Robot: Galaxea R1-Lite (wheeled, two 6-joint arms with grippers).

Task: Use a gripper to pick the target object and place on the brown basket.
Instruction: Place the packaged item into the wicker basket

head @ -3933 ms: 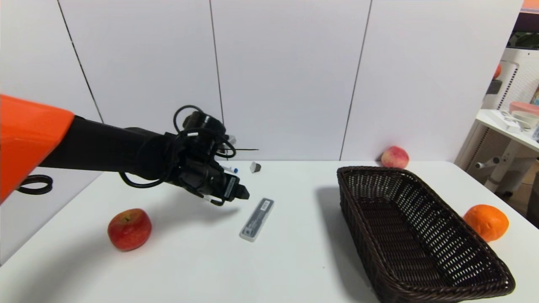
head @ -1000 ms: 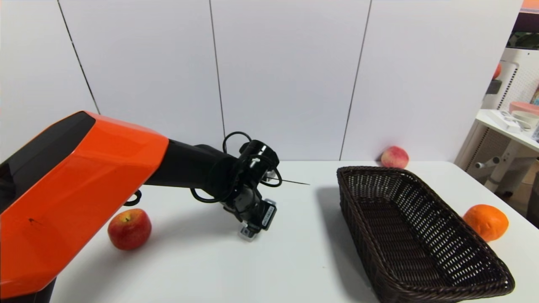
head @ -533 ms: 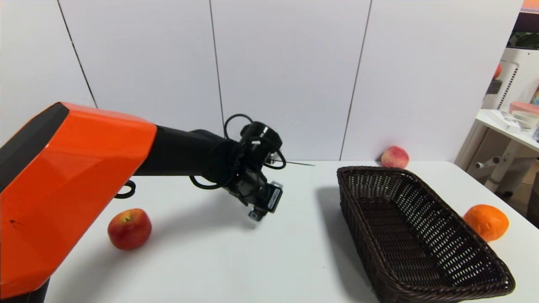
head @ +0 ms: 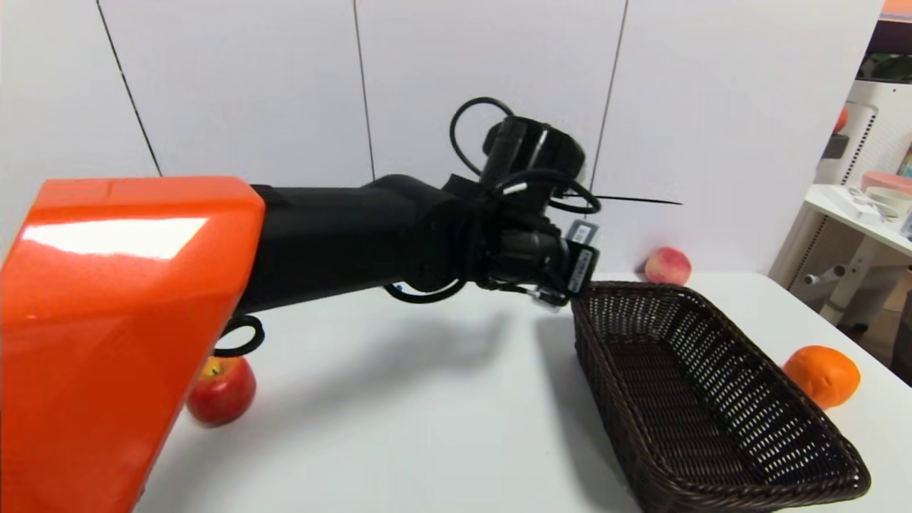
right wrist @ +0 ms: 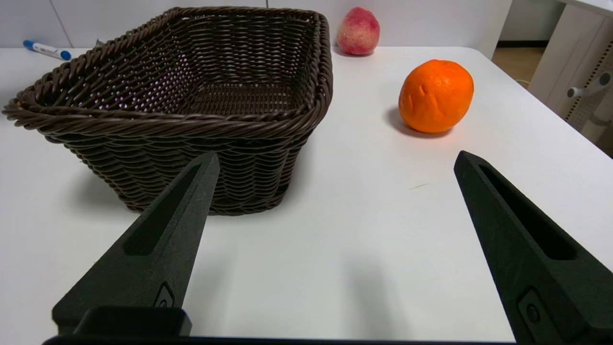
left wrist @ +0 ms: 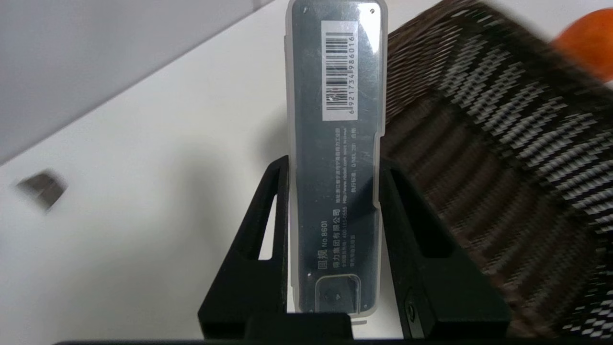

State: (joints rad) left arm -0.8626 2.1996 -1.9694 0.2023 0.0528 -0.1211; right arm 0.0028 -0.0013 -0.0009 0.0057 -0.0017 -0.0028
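My left gripper [head: 566, 281] is shut on the target object, a slim grey case [head: 583, 231], and holds it in the air just over the far left corner of the brown basket [head: 627, 286]. In the left wrist view the case [left wrist: 335, 96] stands lengthwise between the two black fingers [left wrist: 275, 191], barcode label at its far end, with the gripper [left wrist: 334, 165] over the table beside the basket's woven wall [left wrist: 503, 143]. My right gripper [right wrist: 336, 155] is open and empty, low over the table near the basket's near end [right wrist: 191, 122].
A red apple [head: 221, 392] lies at the front left, partly behind my left arm. An orange [head: 821, 375] sits right of the basket and a peach [head: 667, 266] by the wall. A blue-capped marker [right wrist: 47, 50] and a small grey wedge [left wrist: 42, 189] lie on the table.
My left gripper closed on the case on the table, lifted it, and has carried it up and to the right, to the basket's far left corner.
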